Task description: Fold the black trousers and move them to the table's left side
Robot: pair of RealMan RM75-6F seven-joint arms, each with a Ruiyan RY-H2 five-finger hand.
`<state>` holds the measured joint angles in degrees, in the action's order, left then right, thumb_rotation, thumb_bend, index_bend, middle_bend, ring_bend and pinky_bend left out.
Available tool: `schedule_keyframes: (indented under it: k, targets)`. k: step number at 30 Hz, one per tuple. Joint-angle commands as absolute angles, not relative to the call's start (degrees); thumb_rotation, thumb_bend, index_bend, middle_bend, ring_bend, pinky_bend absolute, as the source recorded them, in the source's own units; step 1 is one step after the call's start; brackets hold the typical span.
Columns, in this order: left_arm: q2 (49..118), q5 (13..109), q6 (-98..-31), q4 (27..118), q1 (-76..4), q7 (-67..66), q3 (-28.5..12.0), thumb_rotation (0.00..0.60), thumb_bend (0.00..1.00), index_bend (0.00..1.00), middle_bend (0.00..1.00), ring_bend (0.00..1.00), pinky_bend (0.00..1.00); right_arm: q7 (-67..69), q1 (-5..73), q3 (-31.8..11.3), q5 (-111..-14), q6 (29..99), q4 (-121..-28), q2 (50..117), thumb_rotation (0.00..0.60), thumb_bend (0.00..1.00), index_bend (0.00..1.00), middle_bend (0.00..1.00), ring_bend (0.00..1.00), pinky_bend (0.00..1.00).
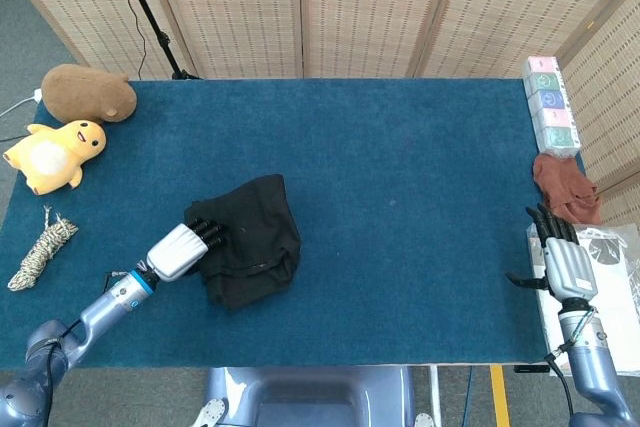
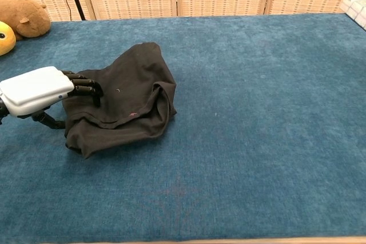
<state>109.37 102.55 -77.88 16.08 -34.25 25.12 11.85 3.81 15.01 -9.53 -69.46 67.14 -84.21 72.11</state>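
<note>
The black trousers (image 1: pixel 247 239) lie in a folded bundle on the blue table (image 1: pixel 400 167), left of centre; the chest view shows the trousers (image 2: pixel 128 101) too. My left hand (image 1: pixel 181 250) is at the bundle's left edge. In the chest view the left hand (image 2: pixel 40 91) has its fingers (image 2: pixel 86 88) curled over the top of the cloth and its thumb low at the edge, gripping it. My right hand (image 1: pixel 560 259) is held above the table's right edge with fingers straight and apart, holding nothing. It appears only in the head view.
A brown plush (image 1: pixel 87 93) and a yellow duck plush (image 1: pixel 55 152) sit at the far left corner, with a rope bundle (image 1: pixel 42 249) nearer the front. A stack of tissue packs (image 1: pixel 551 105), a reddish cloth (image 1: pixel 565 185) and a white bag (image 1: pixel 610 287) line the right edge.
</note>
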Motion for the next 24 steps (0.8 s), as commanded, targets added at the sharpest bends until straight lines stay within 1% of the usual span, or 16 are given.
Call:
schedule_keyframes:
  k: [1,4,7,10,13,19,24]
  targets:
    - [109.82,102.51,-78.23,15.53,-34.4,25.2,11.75,0.6,0.58,0.54,0.45,0.41,0.36,3.82,15.03,-9.52,-69.5,67.12,-84.22,72.11,0.6,0.0,0.01,0.0,0.0,0.0]
    - [110.2,102.57,-78.67,14.73,-34.8,25.14,11.71,0.6,0.7,0.61,0.52,0.48,0.4,3.76,15.01,-9.5,-69.5,67.15,-84.25,72.12,0.6,0.0,0.01,0.0,0.0,0.0]
    - [110.57,102.51,-79.56,13.81,-35.28,24.73,11.46,0.6,0.8,0.66,0.58,0.53,0.42,3.75,14.97,-9.5,-69.49,67.23,-84.28,72.09,0.6,0.0,0.01,0.0,0.0,0.0]
    - [110.81,102.44,-80.06,12.98,-35.66,24.71,11.33,0.6,0.9,0.71,0.62,0.57,0.45,3.8,14.97,-9.48,-69.54,67.22,-84.36,72.07,0.6,0.0,0.01,0.0,0.0,0.0]
    - [110.9,102.57,-80.14,12.05,-36.22,24.2,11.44,0.6,0.99,0.73,0.64,0.59,0.47,3.77,14.96,-9.43,-69.6,67.22,-84.39,72.06,0.6,0.0,0.01,0.0,0.0,0.0]
    - [110.09,102.2,-81.27,11.81,-37.25,24.67,10.97,0.6,1.0,0.73,0.66,0.61,0.49,3.77,14.9,-9.45,-69.59,67.34,-84.45,72.0,0.6,0.0,0.01,0.0,0.0,0.0]
    - [108.66,100.95,-82.95,12.18,-38.23,25.79,9.55,0.6,1.0,0.74,0.66,0.61,0.5,3.72,14.91,-9.42,-69.68,67.38,-84.54,72.0,0.6,0.0,0.01,0.0,0.0,0.0]
